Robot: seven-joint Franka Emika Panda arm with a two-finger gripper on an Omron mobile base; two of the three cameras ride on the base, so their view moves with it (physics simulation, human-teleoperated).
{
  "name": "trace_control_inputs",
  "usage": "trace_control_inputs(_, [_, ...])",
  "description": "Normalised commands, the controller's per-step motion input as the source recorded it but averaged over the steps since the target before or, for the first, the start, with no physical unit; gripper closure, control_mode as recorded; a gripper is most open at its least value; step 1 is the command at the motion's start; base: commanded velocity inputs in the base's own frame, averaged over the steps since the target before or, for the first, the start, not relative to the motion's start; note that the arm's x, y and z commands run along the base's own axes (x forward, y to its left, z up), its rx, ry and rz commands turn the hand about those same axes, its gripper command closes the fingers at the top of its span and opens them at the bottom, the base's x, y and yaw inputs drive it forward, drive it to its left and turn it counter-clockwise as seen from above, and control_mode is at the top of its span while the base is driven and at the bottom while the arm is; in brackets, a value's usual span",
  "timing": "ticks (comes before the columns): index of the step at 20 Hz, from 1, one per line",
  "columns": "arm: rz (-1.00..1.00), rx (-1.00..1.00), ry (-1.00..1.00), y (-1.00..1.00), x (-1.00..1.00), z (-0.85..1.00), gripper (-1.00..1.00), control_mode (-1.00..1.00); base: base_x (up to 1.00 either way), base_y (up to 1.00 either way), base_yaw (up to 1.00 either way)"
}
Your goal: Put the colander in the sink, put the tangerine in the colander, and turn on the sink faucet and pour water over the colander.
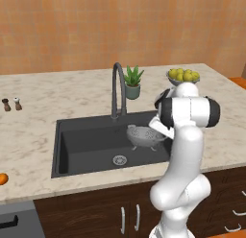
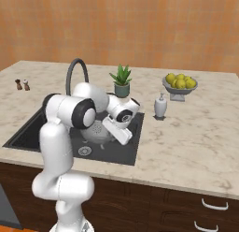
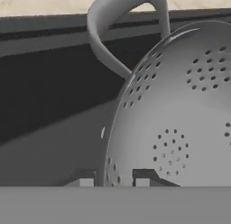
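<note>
In the left base view, the colander (image 1: 144, 135) sits inside the black sink (image 1: 86, 146), toward its right end, upright on its small feet and to the right of the round drain (image 1: 119, 160). The gooseneck sink faucet (image 1: 117, 88) rises from the counter (image 1: 43, 117) just behind the basin. The white arm reaches down to the colander's right rim. A tangerine (image 1: 2, 179) lies at the far left edge of the counter, well apart from the sink. A potted plant (image 1: 133, 82), a bowl of yellow-green fruit (image 1: 183, 77) and two small shakers (image 1: 11, 104) stand on the counter.

In the right base view, the arm bends over the sink (image 2: 28, 128), partly hiding the colander (image 2: 96, 131). A soap dispenser (image 2: 160, 106) stands to the right of the basin.

In the hand view, the gripper (image 3: 111, 181) has its two fingertips (image 3: 85, 179) drawn in on either side of the colander's (image 3: 180, 119) rim, pinching it. The colander's handle arches from its rim.
</note>
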Motion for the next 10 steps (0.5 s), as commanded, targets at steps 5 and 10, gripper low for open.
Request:
trace_control_inputs(5, [0.02,-0.14,0.0,0.48,0.07,-0.39,1.0,-1.0,0.0,0.0,0.0])
trace_control_inputs(10, [0.0,-0.18,0.0,0.49,0.09,-0.38,1.0,-1.0,0.0,0.0,0.0])
